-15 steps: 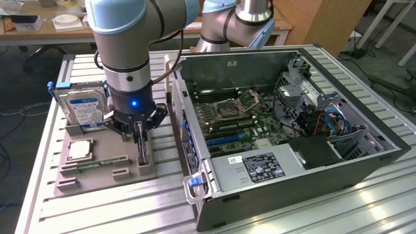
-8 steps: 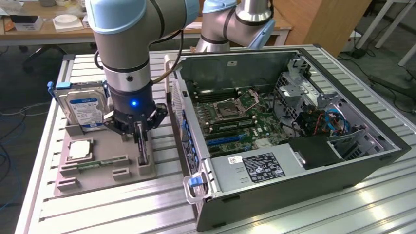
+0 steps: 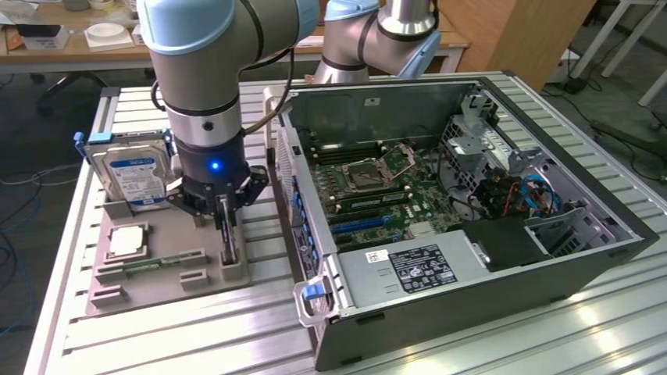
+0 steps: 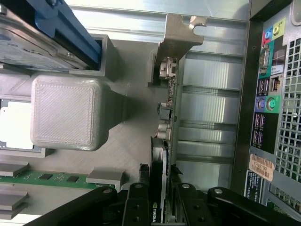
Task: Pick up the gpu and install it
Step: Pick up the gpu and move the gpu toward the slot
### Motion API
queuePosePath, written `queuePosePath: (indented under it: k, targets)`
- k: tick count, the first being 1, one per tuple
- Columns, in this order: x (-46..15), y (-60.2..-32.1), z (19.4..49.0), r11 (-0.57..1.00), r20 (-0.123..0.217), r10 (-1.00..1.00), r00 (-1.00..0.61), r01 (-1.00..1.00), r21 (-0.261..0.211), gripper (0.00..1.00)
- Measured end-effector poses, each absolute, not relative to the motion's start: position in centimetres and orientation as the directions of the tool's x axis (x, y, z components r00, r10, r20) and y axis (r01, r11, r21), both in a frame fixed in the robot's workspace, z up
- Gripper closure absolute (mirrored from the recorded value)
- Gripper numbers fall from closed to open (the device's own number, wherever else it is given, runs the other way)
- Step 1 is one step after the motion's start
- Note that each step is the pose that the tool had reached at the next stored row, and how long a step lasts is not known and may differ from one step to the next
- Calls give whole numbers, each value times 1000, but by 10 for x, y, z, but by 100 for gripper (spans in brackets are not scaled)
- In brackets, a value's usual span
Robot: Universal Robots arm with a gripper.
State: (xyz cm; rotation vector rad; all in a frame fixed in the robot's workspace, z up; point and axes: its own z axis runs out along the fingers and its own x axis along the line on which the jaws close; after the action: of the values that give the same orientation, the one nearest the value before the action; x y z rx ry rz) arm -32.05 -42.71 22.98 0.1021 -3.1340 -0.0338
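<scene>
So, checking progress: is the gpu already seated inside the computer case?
No, the gpu stands on edge in the gray tray outside the computer case.

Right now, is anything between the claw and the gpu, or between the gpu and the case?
Nothing visible separates the claw from the gpu; it is right at the card in the grey tray. Between the gpu and the motherboard stands the case's rear wall; the case is open on top.
</scene>
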Motion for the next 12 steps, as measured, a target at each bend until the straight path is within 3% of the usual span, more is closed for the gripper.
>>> queuePosePath:
  k: [12]
  targets:
    - [-320, -427, 230, 999, 5, -45, -999, -45, 22, 73]
